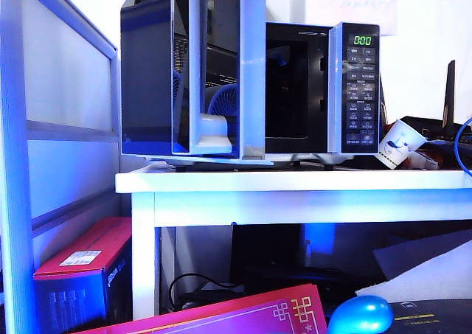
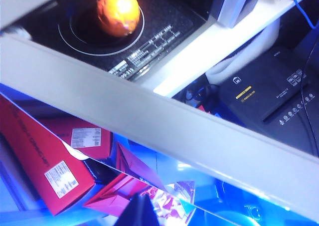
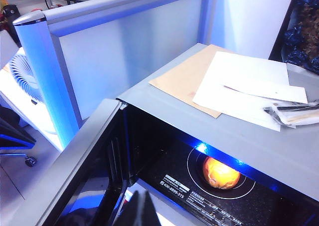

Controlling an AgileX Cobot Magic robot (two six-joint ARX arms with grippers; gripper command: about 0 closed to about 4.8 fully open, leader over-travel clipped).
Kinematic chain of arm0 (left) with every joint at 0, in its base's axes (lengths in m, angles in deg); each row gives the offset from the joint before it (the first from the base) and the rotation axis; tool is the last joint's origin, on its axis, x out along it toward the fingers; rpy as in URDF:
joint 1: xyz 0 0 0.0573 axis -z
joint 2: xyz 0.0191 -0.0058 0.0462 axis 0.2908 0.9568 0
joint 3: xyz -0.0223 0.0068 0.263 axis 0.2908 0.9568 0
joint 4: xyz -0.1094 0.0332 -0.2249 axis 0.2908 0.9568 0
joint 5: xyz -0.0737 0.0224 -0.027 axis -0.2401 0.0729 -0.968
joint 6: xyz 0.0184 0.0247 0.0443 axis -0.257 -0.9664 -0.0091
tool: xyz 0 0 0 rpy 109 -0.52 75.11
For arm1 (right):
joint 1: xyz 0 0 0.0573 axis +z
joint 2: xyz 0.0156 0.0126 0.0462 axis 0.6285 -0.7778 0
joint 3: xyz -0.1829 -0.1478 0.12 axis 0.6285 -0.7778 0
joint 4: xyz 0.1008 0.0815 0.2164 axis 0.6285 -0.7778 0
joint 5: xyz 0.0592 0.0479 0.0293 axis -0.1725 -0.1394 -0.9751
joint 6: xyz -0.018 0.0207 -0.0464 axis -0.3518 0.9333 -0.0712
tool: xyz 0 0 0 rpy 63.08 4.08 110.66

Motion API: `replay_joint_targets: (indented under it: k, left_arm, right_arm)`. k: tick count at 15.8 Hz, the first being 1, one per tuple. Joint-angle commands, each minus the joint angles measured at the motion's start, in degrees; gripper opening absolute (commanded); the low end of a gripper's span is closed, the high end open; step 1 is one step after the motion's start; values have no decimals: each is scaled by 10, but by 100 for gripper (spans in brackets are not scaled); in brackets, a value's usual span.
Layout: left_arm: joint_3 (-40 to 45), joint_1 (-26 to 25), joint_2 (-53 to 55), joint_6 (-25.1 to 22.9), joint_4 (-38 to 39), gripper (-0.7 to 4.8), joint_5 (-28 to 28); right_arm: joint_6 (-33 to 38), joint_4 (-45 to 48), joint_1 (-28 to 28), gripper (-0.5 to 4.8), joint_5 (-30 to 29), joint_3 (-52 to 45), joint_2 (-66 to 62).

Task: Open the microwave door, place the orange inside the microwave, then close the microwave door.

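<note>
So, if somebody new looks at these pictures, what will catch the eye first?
Probably the small round orange, glowing on the dark floor inside the big boxy silver-white microwave on the white table. Next is the glossy black glass door, swung wide open to the left of the cavity. The left gripper and right gripper show only as dark tips with shut jaws, above the door edge.

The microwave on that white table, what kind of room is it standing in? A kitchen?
More likely an office or lab than a kitchen. The microwave stands beside a frosted partition, with papers on its top, a desk fan nearby and a red box on the floor.
</note>
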Motion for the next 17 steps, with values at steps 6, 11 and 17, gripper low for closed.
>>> replay_joint_targets:
  k: [6, 11, 17]
  left_arm:
    - [59, 1, 12, -2, -34, -3, -64]
    - [59, 1, 21, -13, -91, -3, -121]
    - [59, 33, 50, -19, -124, -3, -151]
  right_arm:
    - [3, 60, 1, -1, 0, 3, 30]
    - [14, 61, 1, -1, -1, 3, 32]
    - [14, 72, 1, -1, 0, 3, 34]
